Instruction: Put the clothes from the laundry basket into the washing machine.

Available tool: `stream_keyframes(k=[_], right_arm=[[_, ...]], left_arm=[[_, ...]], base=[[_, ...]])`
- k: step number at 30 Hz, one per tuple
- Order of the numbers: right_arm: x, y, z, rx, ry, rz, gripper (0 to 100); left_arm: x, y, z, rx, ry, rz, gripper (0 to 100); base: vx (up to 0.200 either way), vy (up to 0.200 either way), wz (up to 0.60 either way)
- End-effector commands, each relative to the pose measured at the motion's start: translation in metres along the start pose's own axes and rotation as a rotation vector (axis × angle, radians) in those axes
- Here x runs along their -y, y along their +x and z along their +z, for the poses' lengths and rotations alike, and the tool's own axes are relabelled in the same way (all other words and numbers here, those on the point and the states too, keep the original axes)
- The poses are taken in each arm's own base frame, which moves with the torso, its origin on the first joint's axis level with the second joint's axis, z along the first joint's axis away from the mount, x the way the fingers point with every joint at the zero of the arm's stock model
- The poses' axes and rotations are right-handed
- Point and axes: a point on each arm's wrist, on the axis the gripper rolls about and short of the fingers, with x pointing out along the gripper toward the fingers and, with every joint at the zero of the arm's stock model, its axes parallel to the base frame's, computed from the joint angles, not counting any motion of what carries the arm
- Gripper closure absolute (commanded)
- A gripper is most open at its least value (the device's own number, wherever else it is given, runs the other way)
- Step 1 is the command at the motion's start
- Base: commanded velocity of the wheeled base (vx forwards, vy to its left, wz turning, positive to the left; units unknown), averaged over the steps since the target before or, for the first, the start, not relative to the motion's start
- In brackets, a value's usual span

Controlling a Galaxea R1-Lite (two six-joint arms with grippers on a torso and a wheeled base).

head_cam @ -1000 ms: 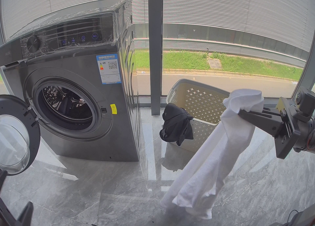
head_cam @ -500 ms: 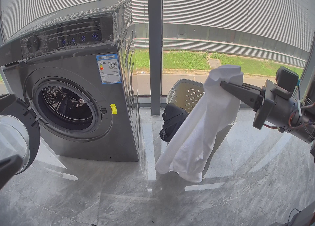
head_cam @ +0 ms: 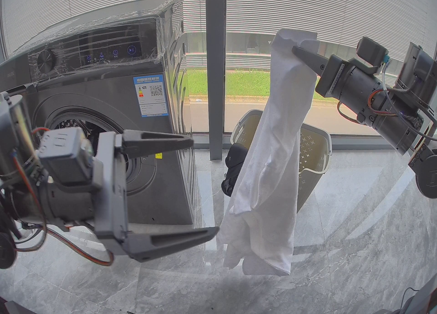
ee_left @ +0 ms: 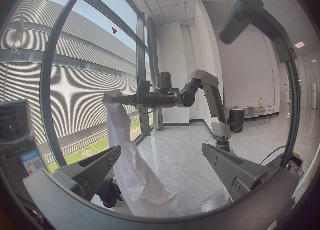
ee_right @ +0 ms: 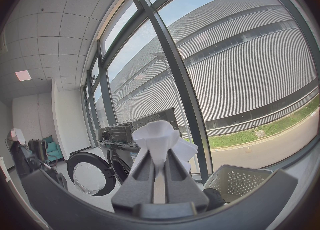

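R arm is up high, w/ the right gripper (head_cam: 301, 53) clamped on the top of a white garment (head_cam: 268, 169). A bunch of cloth pokes out past the tips (the right wrist view has it pinched tight between the two fingers (ee_right: 178, 180)). The garment hangs full length in the air in front of the laundry basket (head_cam: 318, 130), hiding part of it. Its lower end is close to the floor (head_cam: 355, 246); whether it touches can't be told.

The basket stands on the floor by the window (head_cam: 327, 14), just right of the washing machine (head_cam: 150, 55). A black garment (head_cam: 233, 164) is draped over the basket rim on the machine's side, hanging down the outside.

L arm: the left gripper (head_cam: 205, 186) is spread wide w/ nothing in it. It's held in front of the machine's front panel, tips pointing toward the white garment, near it but apart. It covers much of the drum opening (head_cam: 132, 164) in the head view.

The machine's door (ee_right: 88, 178) is swung open.
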Motion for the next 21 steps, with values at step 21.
stream_keyframes(k=[21], right_arm=[[-0.037,-0.015,0.015,0.038,0.09,0.107,100]], left_arm=[[-0.064,0.061,-0.11,-0.127,-0.081,0.112,0]], base=[[0.0,0.0,0.0]])
